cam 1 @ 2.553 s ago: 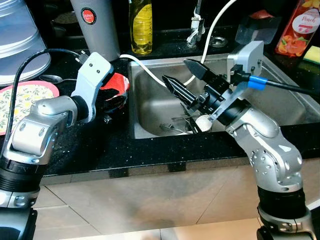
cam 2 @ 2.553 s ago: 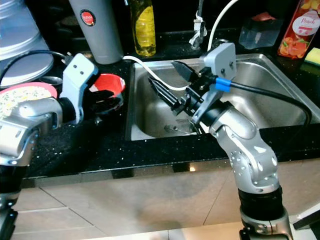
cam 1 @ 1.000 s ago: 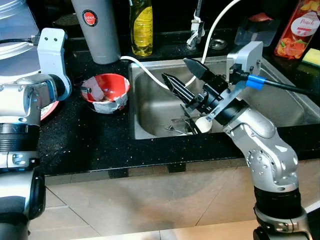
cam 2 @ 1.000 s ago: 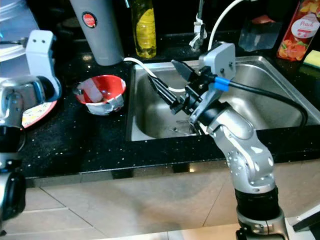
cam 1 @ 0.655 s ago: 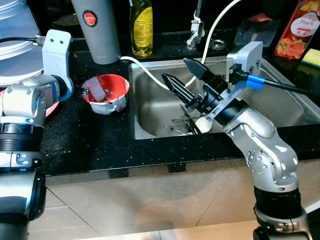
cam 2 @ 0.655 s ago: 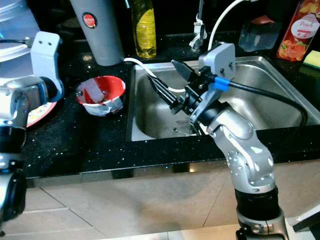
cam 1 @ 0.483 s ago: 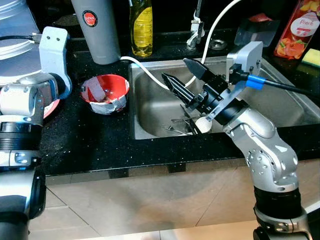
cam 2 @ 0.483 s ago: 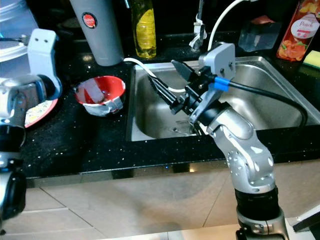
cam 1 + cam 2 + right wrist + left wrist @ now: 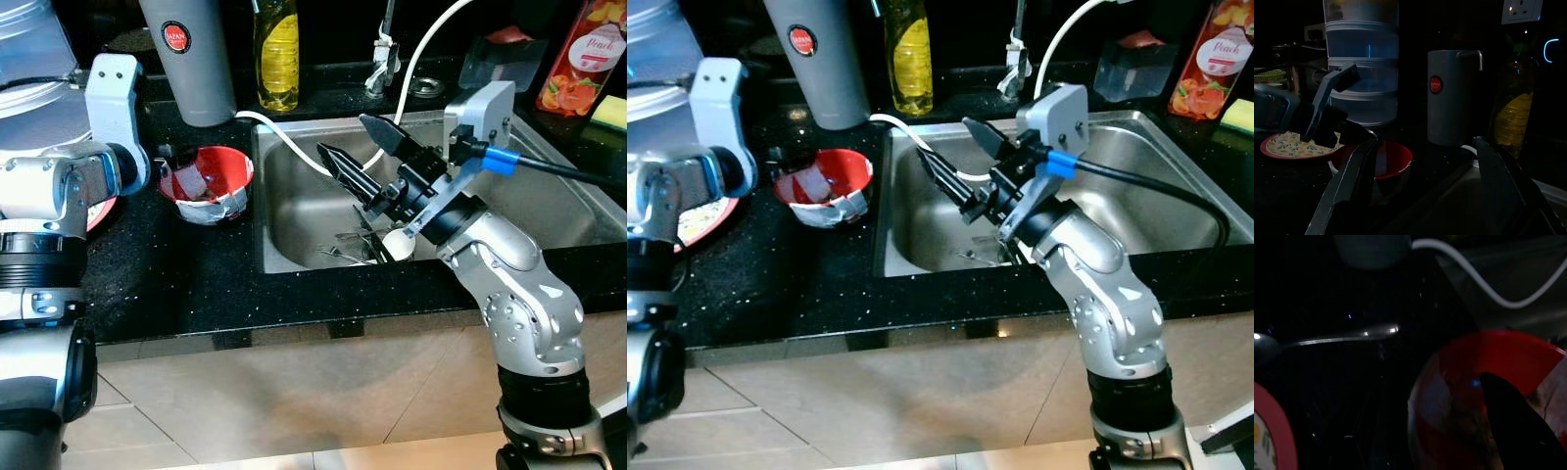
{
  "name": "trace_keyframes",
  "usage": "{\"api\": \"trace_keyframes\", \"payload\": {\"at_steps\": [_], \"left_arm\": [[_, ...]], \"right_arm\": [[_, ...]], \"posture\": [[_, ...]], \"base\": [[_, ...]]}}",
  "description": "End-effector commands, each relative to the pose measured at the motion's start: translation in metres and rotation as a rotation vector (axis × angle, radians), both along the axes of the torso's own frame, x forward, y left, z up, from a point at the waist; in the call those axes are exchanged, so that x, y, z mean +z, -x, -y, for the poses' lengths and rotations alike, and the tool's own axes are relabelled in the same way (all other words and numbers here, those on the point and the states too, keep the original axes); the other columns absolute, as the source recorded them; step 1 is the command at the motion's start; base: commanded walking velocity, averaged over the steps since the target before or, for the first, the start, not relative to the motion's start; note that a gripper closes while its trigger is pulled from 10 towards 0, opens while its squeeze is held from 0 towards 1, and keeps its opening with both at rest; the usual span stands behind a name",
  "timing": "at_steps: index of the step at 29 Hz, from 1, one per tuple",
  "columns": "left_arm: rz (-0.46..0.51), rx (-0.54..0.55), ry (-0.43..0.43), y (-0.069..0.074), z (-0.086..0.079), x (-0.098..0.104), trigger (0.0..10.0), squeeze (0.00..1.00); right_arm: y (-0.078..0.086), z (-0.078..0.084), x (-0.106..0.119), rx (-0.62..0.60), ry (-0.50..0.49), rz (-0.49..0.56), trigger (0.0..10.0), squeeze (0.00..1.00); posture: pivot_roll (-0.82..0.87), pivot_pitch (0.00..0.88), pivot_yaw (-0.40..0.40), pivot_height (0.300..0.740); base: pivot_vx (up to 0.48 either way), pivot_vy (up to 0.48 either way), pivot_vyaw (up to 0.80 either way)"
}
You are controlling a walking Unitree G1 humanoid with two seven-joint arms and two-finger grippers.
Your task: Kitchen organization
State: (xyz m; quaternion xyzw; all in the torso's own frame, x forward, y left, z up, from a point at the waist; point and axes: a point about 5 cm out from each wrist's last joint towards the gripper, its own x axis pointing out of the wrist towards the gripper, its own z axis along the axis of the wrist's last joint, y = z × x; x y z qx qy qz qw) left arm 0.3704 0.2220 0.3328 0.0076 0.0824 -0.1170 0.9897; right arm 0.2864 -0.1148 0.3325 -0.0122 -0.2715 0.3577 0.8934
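1. The left gripper (image 9: 779, 157) sits at the far-left rim of the red bowl (image 9: 206, 181) on the black counter (image 9: 176, 284); in the left wrist view one dark finger (image 9: 1513, 421) crosses the bowl's mouth. How wide the fingers stand, or whether they pinch the rim, I cannot tell.
2. From that gripper the bowl lies at about 3 o'clock, touching or just beside it, so the left arm is clearly the nearer one. The bowl is round, upright, with torn wrapping stuck to its side.
3. The right gripper (image 9: 358, 157) hovers over the sink (image 9: 294, 235) with its two fingers spread wide and nothing between them; the bowl lies at roughly 9 o'clock from it, well apart.
4. Cutlery (image 9: 348, 245) lies on the sink floor below the right gripper.
5. At 12 o'clock from the bowl stand a grey flask (image 9: 186, 59) and a yellow soap bottle (image 9: 276, 49); a patterned plate (image 9: 700, 220) lies at 9 o'clock.
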Motion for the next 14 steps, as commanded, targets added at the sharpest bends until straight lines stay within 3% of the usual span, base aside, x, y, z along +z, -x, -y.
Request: {"api": "trace_keyframes", "payload": {"at_steps": [1, 4, 5, 7, 14], "left_arm": [[-0.052, 0.012, 0.001, -0.0013, -0.0030, -0.0083, 10.0, 0.00], [-0.067, 0.034, 0.000, -0.0023, -0.0061, -0.0109, 9.3, 0.00], [-0.073, 0.044, 0.001, -0.0028, -0.0077, -0.0121, 7.2, 0.00], [-0.079, 0.061, -0.006, -0.0032, -0.0100, -0.0150, 0.0, 0.00], [-0.083, 0.034, 0.013, -0.0016, -0.0055, -0.0169, 0.0, 0.00]], "right_arm": [[0.0017, 0.0012, -0.0005, -0.005, -0.009, 0.008, 10.0, 0.00], [0.0018, 0.0012, -0.0004, -0.005, -0.009, 0.008, 10.0, 0.00], [0.0019, 0.0013, -0.0004, -0.005, -0.010, 0.008, 10.0, 0.00], [0.0021, 0.0013, -0.0001, -0.006, -0.011, 0.008, 10.0, 0.00], [0.0020, 0.0016, 0.0001, -0.006, -0.012, 0.009, 10.0, 0.00]], "posture": [[-0.08, 0.130, 0.083, 0.740], [-0.08, 0.133, 0.085, 0.740], [-0.08, 0.133, 0.085, 0.740], [-0.08, 0.133, 0.084, 0.740], [-0.08, 0.135, 0.081, 0.740]], "base": [[0.000, 0.000, 0.00], [0.000, 0.000, 0.00], [0.000, 0.000, 0.00], [0.000, 0.000, 0.00], [0.000, 0.000, 0.00]]}}
